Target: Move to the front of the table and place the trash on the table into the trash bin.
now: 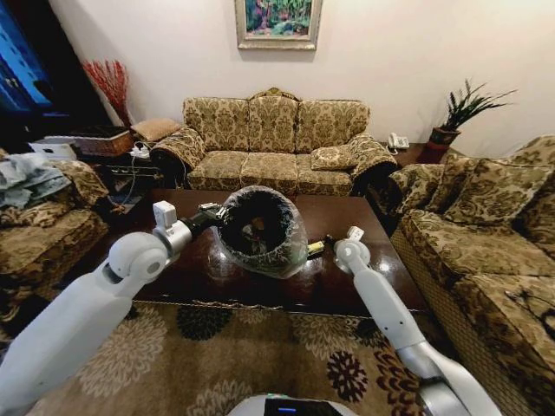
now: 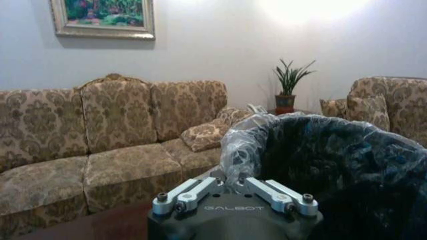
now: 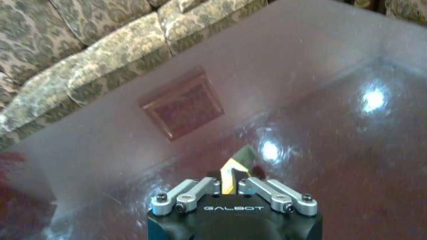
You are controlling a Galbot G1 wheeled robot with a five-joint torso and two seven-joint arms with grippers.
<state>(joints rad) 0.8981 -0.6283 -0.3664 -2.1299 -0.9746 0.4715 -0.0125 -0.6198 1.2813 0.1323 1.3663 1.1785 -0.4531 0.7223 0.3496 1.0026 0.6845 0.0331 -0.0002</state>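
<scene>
Over the glossy tabletop, the right gripper (image 3: 233, 186) has its fingers just starting to open near a small yellow-and-green wrapper (image 3: 238, 165), which lies past the fingertips on the dark wood of the coffee table (image 3: 320, 130). From the head camera, that same right gripper (image 1: 334, 246) sits just beside the trash bin (image 1: 260, 232), with the wrapper (image 1: 316, 249) between the fingertips and the bin's bagged wall.

Across from it, the left gripper (image 2: 235, 187) is pinched on the bin's rim, the crinkled clear plastic bag (image 2: 243, 145) bunched between its fingers. In the head view the left gripper (image 1: 211, 215) holds the bin tipped, its black mouth turned toward the camera, above the table (image 1: 364, 286). A few bits of reddish and pale litter seem to lie inside the bin, though they are too murky to name.

As for progress, I judge the task well along: the robot stands at the front of the table, the visible tabletop carries no other loose trash, and some pieces appear already binned. What is left, as far as can be told, is gripping this wrapper, getting it over the rim and letting it go.
</scene>
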